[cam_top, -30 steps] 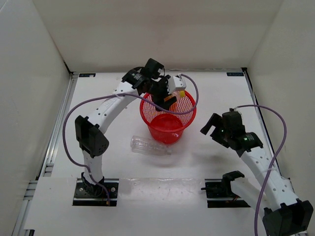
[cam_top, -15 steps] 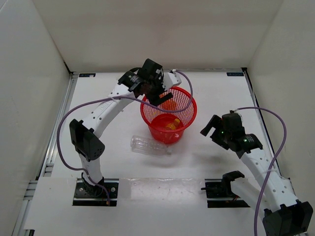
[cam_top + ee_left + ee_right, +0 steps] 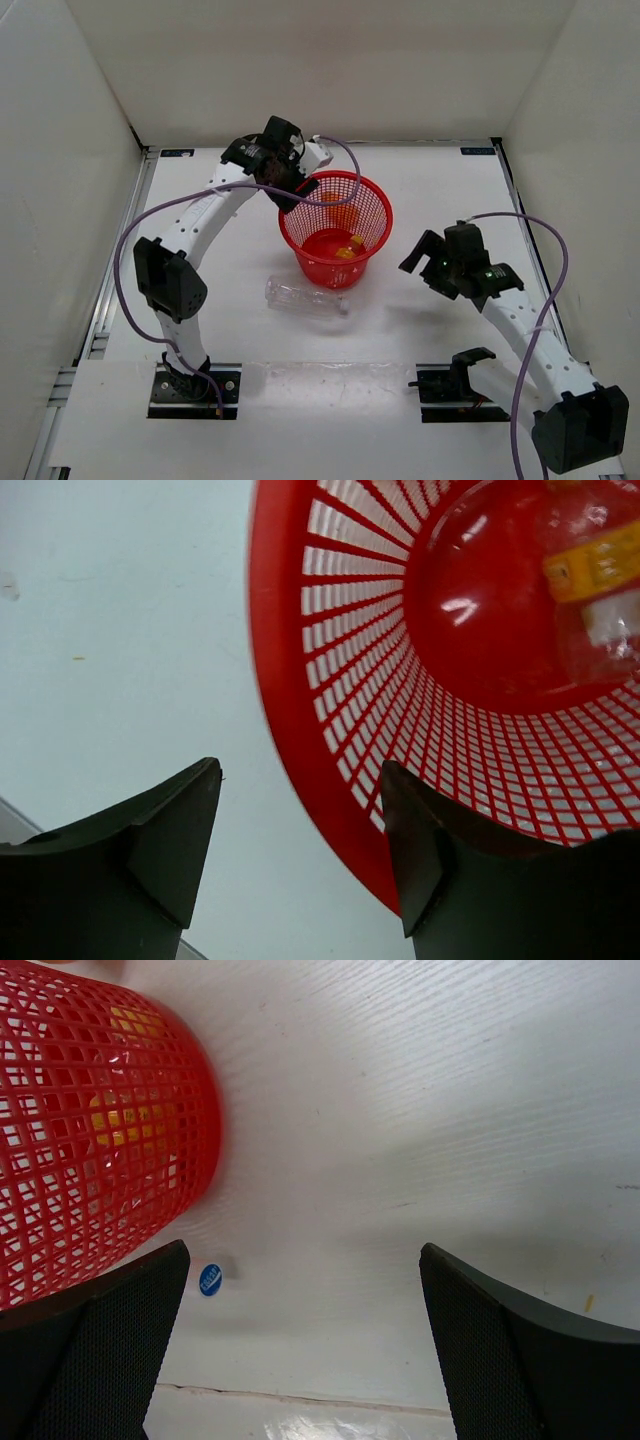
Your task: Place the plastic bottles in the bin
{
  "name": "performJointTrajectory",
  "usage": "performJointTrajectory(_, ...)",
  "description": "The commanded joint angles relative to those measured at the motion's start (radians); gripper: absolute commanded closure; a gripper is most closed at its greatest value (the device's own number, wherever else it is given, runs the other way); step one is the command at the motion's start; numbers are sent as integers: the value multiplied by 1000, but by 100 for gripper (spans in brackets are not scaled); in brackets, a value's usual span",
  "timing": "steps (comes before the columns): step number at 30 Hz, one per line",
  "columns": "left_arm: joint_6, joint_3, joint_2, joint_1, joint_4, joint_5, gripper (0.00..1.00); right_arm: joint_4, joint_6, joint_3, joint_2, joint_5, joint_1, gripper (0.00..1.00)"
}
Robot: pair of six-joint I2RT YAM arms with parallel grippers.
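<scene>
The red mesh bin (image 3: 372, 215) stands mid-table. One small clear plastic bottle with a yellow label lies on its base; the left wrist view shows it (image 3: 598, 572). A longer clear plastic bottle (image 3: 305, 297) lies on its side on the table just in front of the bin. My left gripper (image 3: 290, 190) hangs open and empty over the bin's far-left rim (image 3: 300, 720), which runs between its fingers; its right finger (image 3: 415, 850) is over the mesh. My right gripper (image 3: 418, 255) is open and empty above bare table, right of the bin (image 3: 90, 1130).
White walls enclose the table on three sides. The small blue disc beside the bin's base is the cap end of the clear bottle lying there. Purple cables loop from both arms, the left one over the bin's rim.
The left gripper let go of a small clear bottle, which now lies in the bin, and drew back left over the rim. The bin shifted slightly left. The right gripper edged left.
</scene>
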Motion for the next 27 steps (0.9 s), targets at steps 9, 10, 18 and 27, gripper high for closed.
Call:
performJointTrajectory(9, 16, -3, -34, 68, -132, 116, 88, 177, -129, 119, 192, -109, 0, 1)
performJointTrajectory(10, 26, -3, -34, 97, -132, 105, 88, 177, -142, 142, 219, -109, 0, 1)
performJointTrajectory(18, 15, 8, -54, 245, -143, 52, 86, 186, -324, 551, 670, -191, 0, 1)
performJointTrajectory(27, 15, 106, 34, 381, -131, -93, 64, -54, -541, 1280, 1248, -226, 79, 1)
